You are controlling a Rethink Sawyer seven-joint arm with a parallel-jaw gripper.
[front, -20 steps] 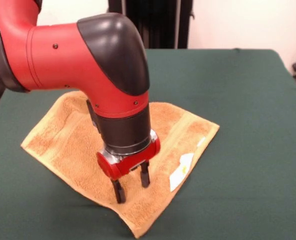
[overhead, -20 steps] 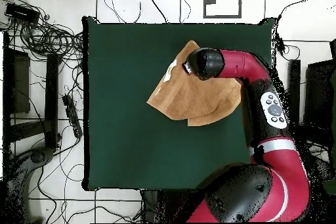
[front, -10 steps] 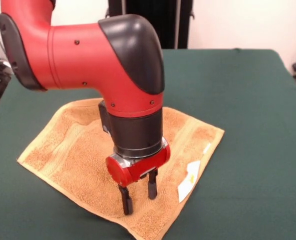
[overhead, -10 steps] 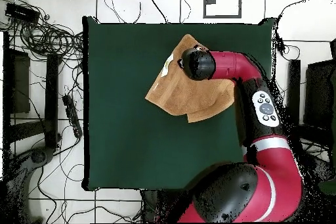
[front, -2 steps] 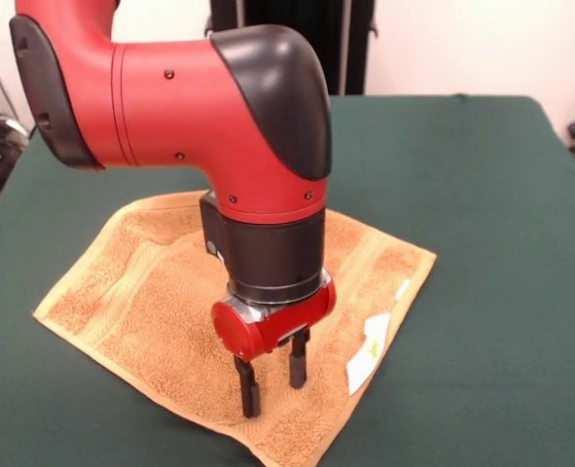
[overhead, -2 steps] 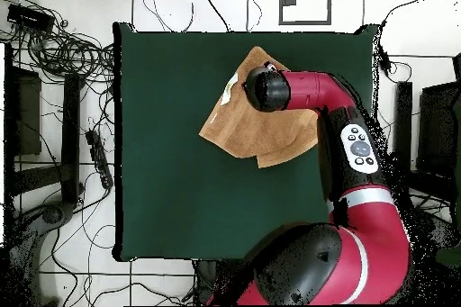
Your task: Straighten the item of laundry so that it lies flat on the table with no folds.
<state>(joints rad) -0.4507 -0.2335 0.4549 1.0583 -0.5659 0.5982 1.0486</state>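
The item of laundry (front, -2 steps: 122, 282), an orange-tan towel with a white label (front, -2 steps: 370, 342) at its right edge, lies spread on the green table (front, -2 steps: 482, 195). My gripper (front, -2 steps: 274, 391) points straight down over the towel's near corner. It is open, both fingertips are at the cloth, and nothing shows between them. From overhead, the towel (overhead, -2 steps: 236, 128) sits in the far half of the table (overhead, -2 steps: 171, 186). The wrist (overhead, -2 steps: 267, 88) hides the gripper and part of the cloth. A doubled layer shows along the towel's edge nearest the robot base (overhead, -2 steps: 281, 156).
The towel's near corner lies close to the table's front edge (front, -2 steps: 170, 457). Green cloth stretches wide to the right (front, -2 steps: 501, 321). Cables (overhead, -2 steps: 63, 51) and dark stands lie on the floor around the table.
The arm has moved toward the table's front edge and a little right in the front view. The towel slid along with it. The fingers stayed apart.
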